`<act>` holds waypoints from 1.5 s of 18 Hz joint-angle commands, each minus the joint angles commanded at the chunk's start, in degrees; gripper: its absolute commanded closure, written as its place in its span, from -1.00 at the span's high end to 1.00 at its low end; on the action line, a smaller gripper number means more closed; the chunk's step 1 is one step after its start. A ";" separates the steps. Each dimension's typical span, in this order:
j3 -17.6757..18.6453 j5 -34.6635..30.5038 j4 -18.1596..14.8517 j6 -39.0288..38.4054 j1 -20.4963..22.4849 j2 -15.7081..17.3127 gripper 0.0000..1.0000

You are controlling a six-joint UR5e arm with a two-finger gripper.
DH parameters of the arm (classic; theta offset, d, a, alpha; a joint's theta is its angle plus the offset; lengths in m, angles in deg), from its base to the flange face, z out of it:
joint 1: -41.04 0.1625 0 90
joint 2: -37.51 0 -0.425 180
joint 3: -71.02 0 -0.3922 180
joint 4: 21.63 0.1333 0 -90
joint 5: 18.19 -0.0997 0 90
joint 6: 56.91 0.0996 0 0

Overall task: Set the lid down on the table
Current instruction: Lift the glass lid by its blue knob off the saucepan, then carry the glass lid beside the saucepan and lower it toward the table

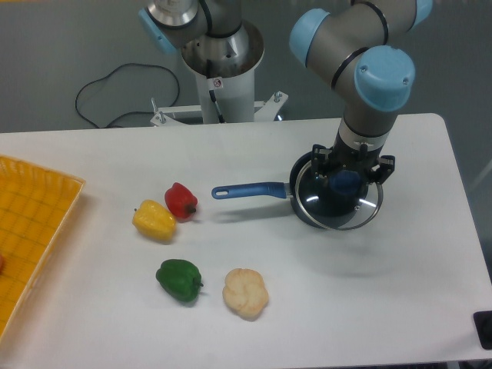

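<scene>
The lid (pixel 338 209), a clear glass disc with a metal rim and a dark blue knob (pixel 346 183), hangs just above the dark blue saucepan (pixel 301 206) and sits a little to the right of its centre. My gripper (pixel 347 178) comes straight down from above and is shut on the knob. The pan's long handle (pixel 250 190) points left. The pan stands on the white table (pixel 384 307) at the right of centre. The lid hides most of the pan's inside.
A red pepper (pixel 181 201), a yellow pepper (pixel 154 221), a green pepper (pixel 179 280) and a pale bun-like item (pixel 245 292) lie left of the pan. A yellow grid tray (pixel 31 231) is at the left edge. A second robot base (pixel 219 69) stands behind the table.
</scene>
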 joint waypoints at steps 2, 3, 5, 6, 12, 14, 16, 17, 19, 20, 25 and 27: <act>0.35 -0.18 0.26 -0.09 -0.17 -0.61 0.10; 0.18 -0.18 0.35 -0.17 -0.44 -0.79 0.10; -0.17 -0.18 0.35 -0.18 -0.44 -0.88 0.10; -0.35 -0.18 0.35 -0.18 -0.44 -1.23 0.10; -5.01 0.35 0.26 -0.26 -1.49 -5.27 0.10; -6.15 0.35 0.35 -0.26 -2.28 -6.59 0.10; -7.46 0.44 0.44 -0.26 -2.72 -7.99 0.10; -7.91 0.44 0.44 -0.26 -2.81 -8.61 0.10; -9.05 0.26 0.61 -0.26 -3.51 -10.10 0.10; -9.75 0.26 0.62 -0.26 -3.78 -10.98 0.10; -10.81 0.00 4.56 -2.10 -5.10 -14.32 0.10; -11.33 -0.09 5.62 -2.90 -5.53 -15.38 0.10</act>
